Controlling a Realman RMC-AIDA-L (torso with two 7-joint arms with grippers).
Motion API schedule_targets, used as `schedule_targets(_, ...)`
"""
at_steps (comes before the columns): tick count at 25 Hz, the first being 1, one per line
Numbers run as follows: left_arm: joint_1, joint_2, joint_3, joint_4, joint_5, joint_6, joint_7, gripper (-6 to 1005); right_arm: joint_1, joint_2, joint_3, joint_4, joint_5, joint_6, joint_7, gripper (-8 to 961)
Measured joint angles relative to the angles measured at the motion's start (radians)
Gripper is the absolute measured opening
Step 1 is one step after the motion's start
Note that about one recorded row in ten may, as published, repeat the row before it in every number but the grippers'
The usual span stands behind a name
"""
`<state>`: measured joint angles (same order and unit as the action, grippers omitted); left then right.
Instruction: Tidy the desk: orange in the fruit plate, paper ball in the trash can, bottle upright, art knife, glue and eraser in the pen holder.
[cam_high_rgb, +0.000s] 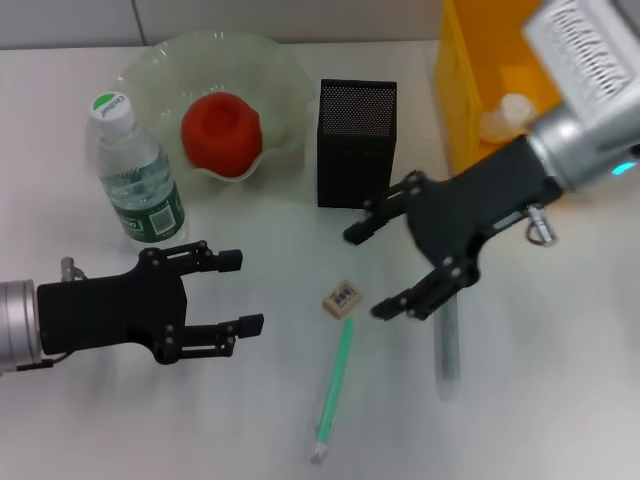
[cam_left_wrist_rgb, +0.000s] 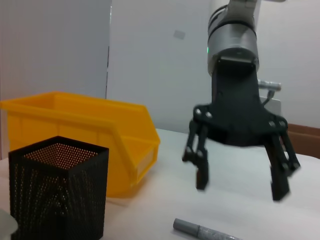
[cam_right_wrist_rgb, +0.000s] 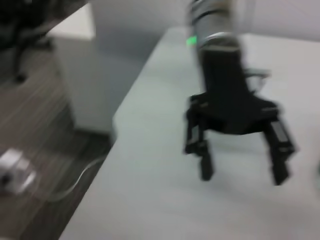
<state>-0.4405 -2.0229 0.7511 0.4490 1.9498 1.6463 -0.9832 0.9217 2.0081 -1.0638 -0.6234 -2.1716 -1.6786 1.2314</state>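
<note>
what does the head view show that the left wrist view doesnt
Only the head view shows the orange in the fruit plate, the upright bottle, the eraser, a green pen and the open left gripper. Both views show the wall behind the desk. Both show the pen holder, the yellow trash can, a grey pen and the open right gripper.

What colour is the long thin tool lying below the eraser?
Light green, a slim stick with a whitish tip, seen best in the head view.
</note>
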Motion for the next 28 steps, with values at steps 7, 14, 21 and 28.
schedule_targets(7, 0.0, 0.017, -0.003, 0.005, -0.002, 0.032, -0.014, 799, 0.123, 0.072, -0.133, -0.014, -0.1, 0.003, -0.07, 825)
schedule_targets(14, 0.014, 0.017, -0.005, 0.014, -0.007, 0.058, -0.014, 798, 0.205, 0.084, -0.353, -0.006, -0.04, 0.055, -0.074, 825)
schedule_targets(21, 0.011, 0.016, 0.003, 0.014, 0.0, 0.055, -0.014, 798, 0.209, 0.084, -0.499, -0.01, 0.028, 0.12, -0.073, 820)
schedule_targets(28, 0.006, 0.017, 0.003, 0.014, 0.014, 0.02, -0.019, 798, 0.203, 0.084, -0.632, -0.004, 0.073, 0.187, -0.074, 809)
